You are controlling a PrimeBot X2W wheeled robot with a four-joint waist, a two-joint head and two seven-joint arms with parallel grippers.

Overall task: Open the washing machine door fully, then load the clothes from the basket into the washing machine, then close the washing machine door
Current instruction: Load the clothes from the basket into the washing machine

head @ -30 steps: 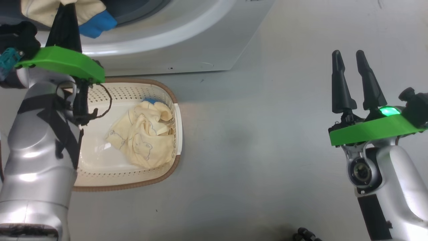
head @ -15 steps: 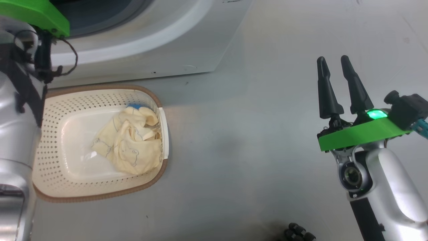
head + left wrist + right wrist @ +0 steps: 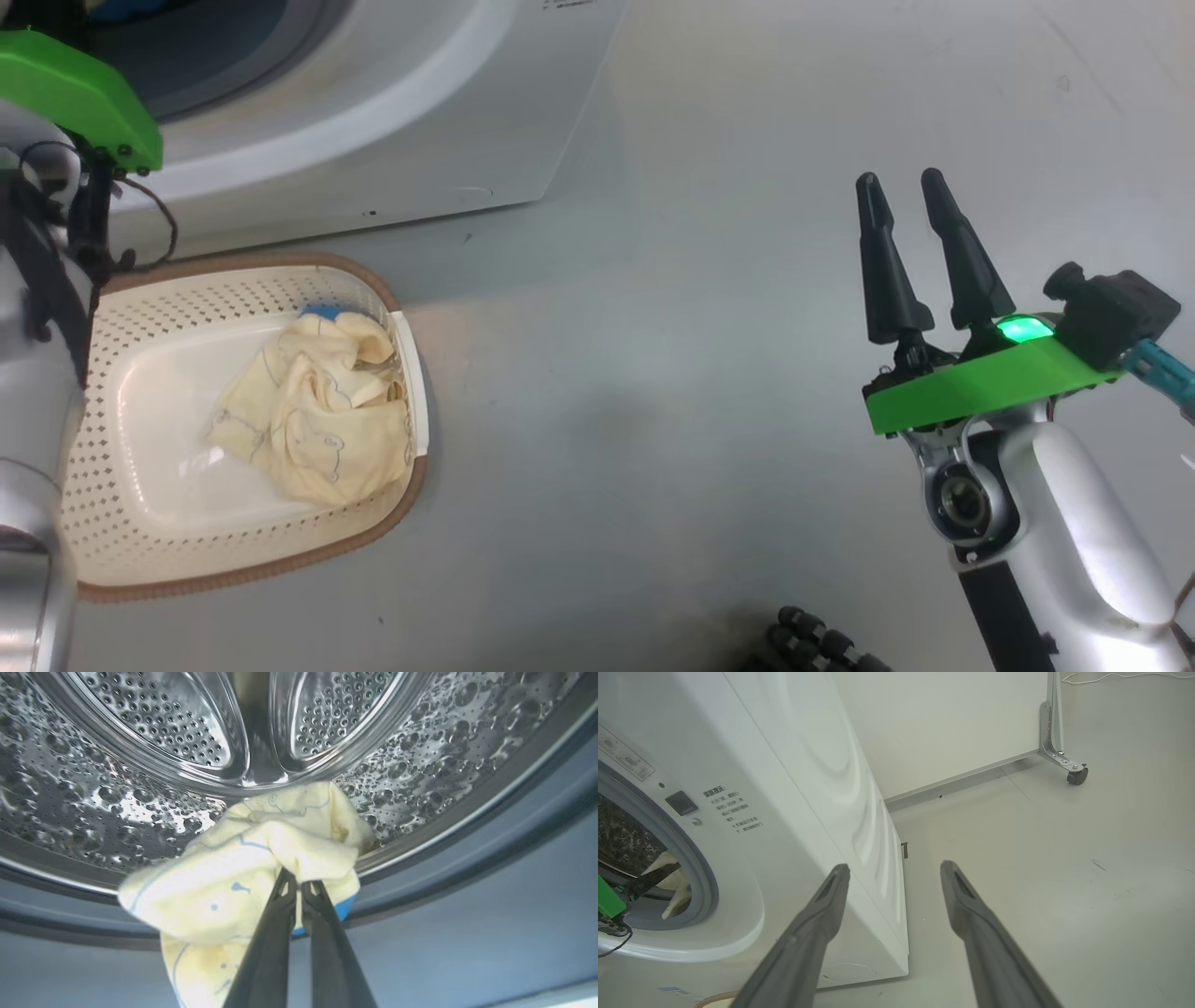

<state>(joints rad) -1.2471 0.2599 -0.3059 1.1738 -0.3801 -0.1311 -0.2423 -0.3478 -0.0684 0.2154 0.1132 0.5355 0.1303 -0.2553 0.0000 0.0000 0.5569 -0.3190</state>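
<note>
The left fingers (image 3: pixel 268 952) are pressed together, pinching a fold of a pale yellow garment (image 3: pixel 261 858) at their tips. The soft, crumpled cloth, with thin blue line drawings and a bright blue patch at its lower edge, hangs at the mouth of the drum (image 3: pixel 140 788). The drum is shiny steel, dimpled and dotted with small holes, and below it curves the smooth grey gasket (image 3: pixel 467 882). The right fingers (image 3: pixel 962 252) are spread wide and hold nothing (two long dark tapered spikes above a green bracket), standing over the bare grey floor (image 3: pixel 653 420), well apart from the washer (image 3: pixel 448 121).

A second garment (image 3: pixel 308 420) of the same yellow print lies bunched in the right half of the basket (image 3: pixel 112 523), a cream rounded rectangle with perforated walls and a brown rim, set on the floor just before the washer's white front. The left arm's silver forearm (image 3: pixel 28 392) covers the basket's left edge. Past the washer's side, a metal frame leg on a caster (image 3: pixel 1076 774) stands on the floor.
</note>
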